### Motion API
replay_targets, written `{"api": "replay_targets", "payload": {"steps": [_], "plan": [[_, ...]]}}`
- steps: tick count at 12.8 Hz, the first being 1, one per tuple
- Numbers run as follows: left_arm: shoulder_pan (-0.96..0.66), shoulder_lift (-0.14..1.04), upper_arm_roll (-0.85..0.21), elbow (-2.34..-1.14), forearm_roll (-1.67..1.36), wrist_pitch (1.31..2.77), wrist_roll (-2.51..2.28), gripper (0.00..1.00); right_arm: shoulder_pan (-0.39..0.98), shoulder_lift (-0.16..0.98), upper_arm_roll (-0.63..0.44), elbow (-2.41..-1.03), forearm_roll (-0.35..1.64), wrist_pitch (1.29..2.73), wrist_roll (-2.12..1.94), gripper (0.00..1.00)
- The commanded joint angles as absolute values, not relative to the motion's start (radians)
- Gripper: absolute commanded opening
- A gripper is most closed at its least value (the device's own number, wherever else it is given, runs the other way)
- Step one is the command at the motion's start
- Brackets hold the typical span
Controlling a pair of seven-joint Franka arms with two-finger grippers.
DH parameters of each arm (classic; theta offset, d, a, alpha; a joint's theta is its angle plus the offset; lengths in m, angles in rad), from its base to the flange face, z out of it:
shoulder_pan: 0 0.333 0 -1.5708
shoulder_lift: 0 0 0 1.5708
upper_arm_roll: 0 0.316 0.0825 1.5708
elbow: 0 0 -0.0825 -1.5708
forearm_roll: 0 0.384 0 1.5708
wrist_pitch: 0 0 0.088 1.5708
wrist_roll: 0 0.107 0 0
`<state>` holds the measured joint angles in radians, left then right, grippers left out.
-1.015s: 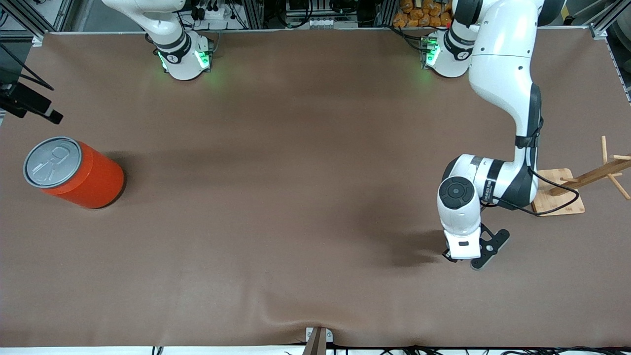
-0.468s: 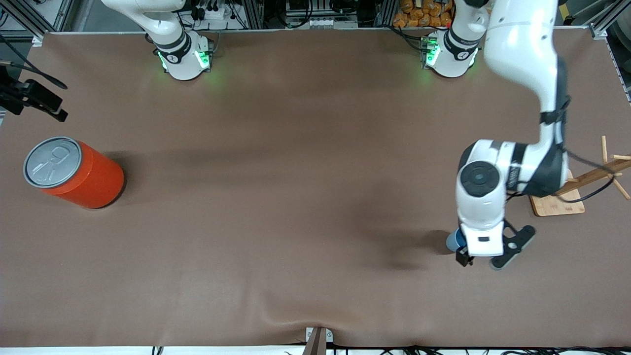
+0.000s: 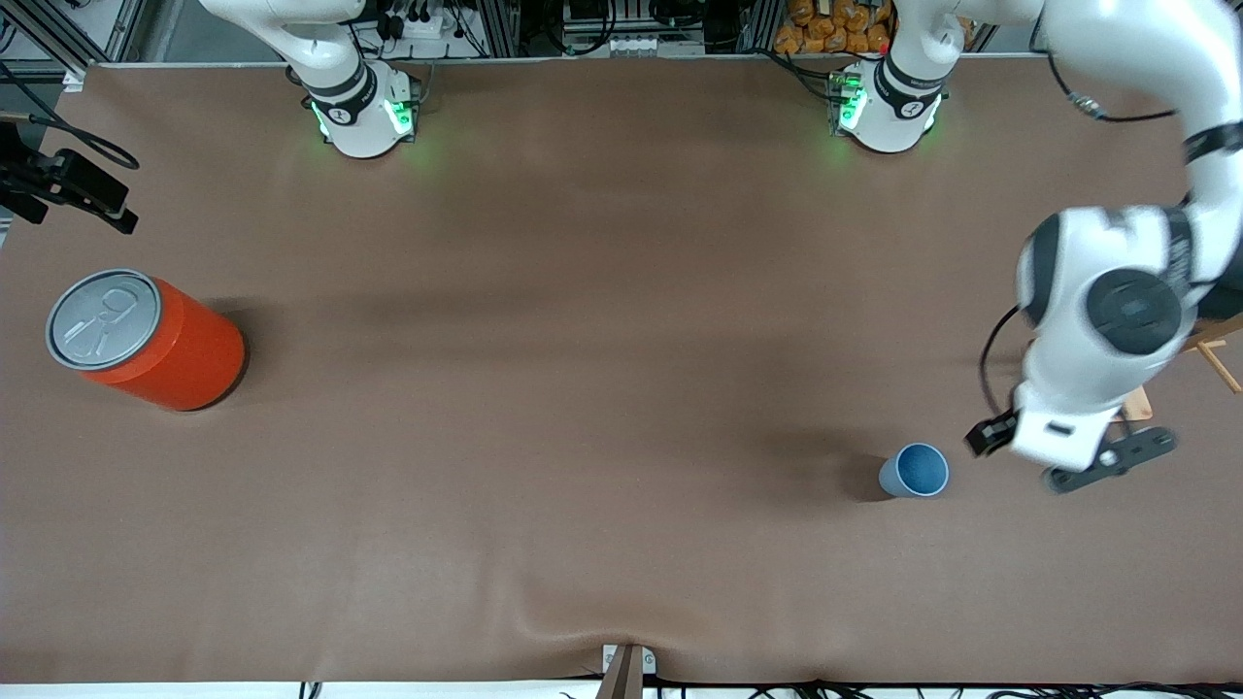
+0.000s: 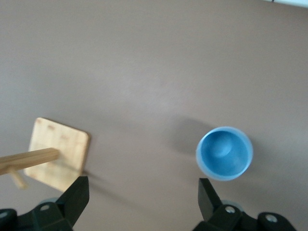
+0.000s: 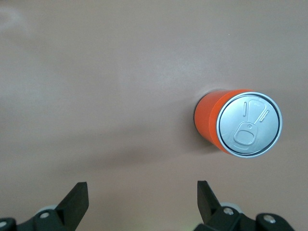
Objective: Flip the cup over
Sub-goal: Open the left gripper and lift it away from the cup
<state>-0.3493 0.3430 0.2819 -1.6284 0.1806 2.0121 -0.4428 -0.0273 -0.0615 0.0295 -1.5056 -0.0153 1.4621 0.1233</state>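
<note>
A second ago the left arm is low over the spot where the cup (image 3: 914,471) now stands, and the cup is hidden under it. Half a second ago a bit of blue peeks out beside the arm. Now the arm has pulled up and away toward the right edge of the frame, and the cup stands all by itself on the brown tabletop (image 3: 583,408), in the lower right part of the front view. Its mouth faces up, and you can see the darker blue inside. So the flip looks done: the cup sits upright and nothing touches it. The left end effector (image 3: 1058,456) is now up in the air, over the tabletop between the cup and the wooden stand (image 3: 1219,340) at the right edge, well apart from the cup. Its two fingers (image 4: 77,199) are spread wide with nothing between them, as the left wrist view shows, with the cup (image 4: 224,153) and the stand's flat base (image 4: 57,153) both below. The arm bends up high and back to its base at the top of the frame. The right arm waits, and its end effector (image 5: 139,202) hangs wide apart and empty over the tabletop near the orange can (image 3: 146,340), which stands at the left side of the front view.
</note>
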Motion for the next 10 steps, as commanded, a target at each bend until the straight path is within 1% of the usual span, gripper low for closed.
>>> {"api": "replay_targets", "payload": {"steps": [1,2,4,6,8,10], "plan": [[-0.334,0.155,0.272,-1.822,0.166,1.985,-0.274,1.0,-0.025,-0.044,0.029,-1.47,-0.025,1.439,0.098,1.0],[-0.336,0.138,0.272,-1.825,0.166,1.914,-0.211,1.0,-0.026,-0.044,0.029,-1.47,-0.023,1.439,0.097,1.0],[-0.337,0.115,0.267,-1.789,0.16,1.791,-0.085,1.0,-0.025,-0.044,0.031,-1.47,-0.023,1.439,0.098,1.0],[-0.33,0.112,0.273,-1.694,0.066,1.711,-0.022,1.0,-0.021,-0.044,0.031,-1.47,-0.023,1.439,0.098,1.0],[-0.328,0.12,0.275,-1.602,0.026,1.588,0.027,1.0,-0.021,-0.044,0.031,-1.47,-0.023,1.439,0.098,1.0],[-0.327,0.112,0.27,-1.557,0.029,1.51,0.055,1.0,-0.02,-0.044,0.031,-1.47,-0.023,1.439,0.098,1.0]]}}
